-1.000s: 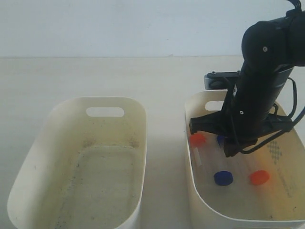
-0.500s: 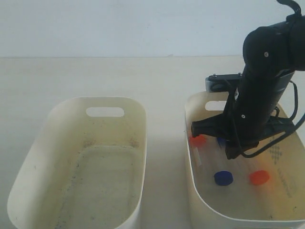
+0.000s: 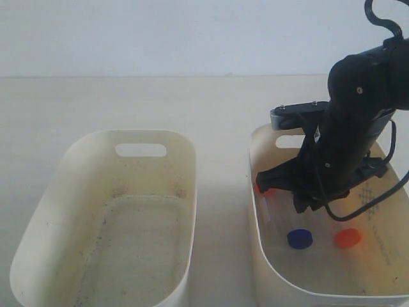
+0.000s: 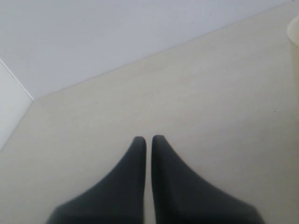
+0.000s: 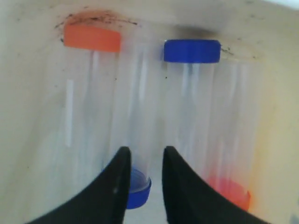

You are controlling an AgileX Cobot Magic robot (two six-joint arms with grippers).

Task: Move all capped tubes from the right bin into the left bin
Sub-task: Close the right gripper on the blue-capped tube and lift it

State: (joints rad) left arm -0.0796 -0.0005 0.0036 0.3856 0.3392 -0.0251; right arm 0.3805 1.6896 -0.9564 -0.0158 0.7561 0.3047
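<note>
Only from right wrist: four capped tubes (image 5: 191, 107).

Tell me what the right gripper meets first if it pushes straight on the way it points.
The right gripper would most likely meet the blue-capped tube whose cap lies by its fingertips, body in line with its slightly parted jaws, inside the right bin. How near cannot be told.
</note>
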